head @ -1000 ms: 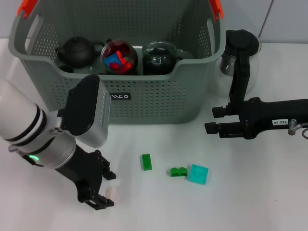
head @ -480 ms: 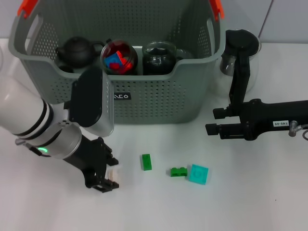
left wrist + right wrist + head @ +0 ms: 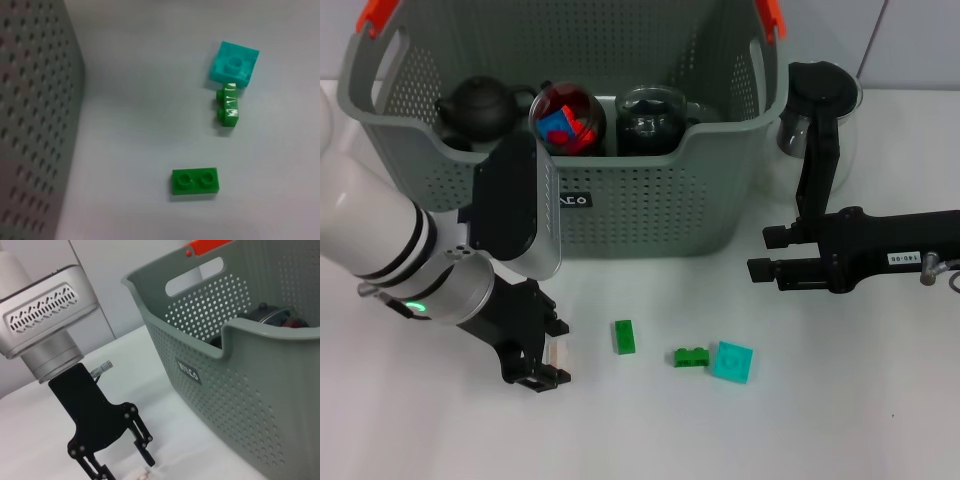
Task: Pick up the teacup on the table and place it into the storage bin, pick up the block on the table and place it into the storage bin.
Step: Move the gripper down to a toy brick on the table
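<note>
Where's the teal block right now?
In the head view the teal block lies on the table in front of the storage bin, right of centre, touching the small green block on its left.

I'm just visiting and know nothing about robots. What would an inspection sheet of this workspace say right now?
Surface: white table, mostly bare.
Job's things: grey storage bin holds a black teapot, a round jar of red and blue pieces and a dark glass pot; flat green block, small green block, teal block and a pale block lie in front.
Clutter: glass coffee pot beside the bin.
Grippers: left gripper open around the pale block; right gripper parked near the bin.
Cables: one seen at the right arm's wrist.
Surroundings: plain wall.
</note>
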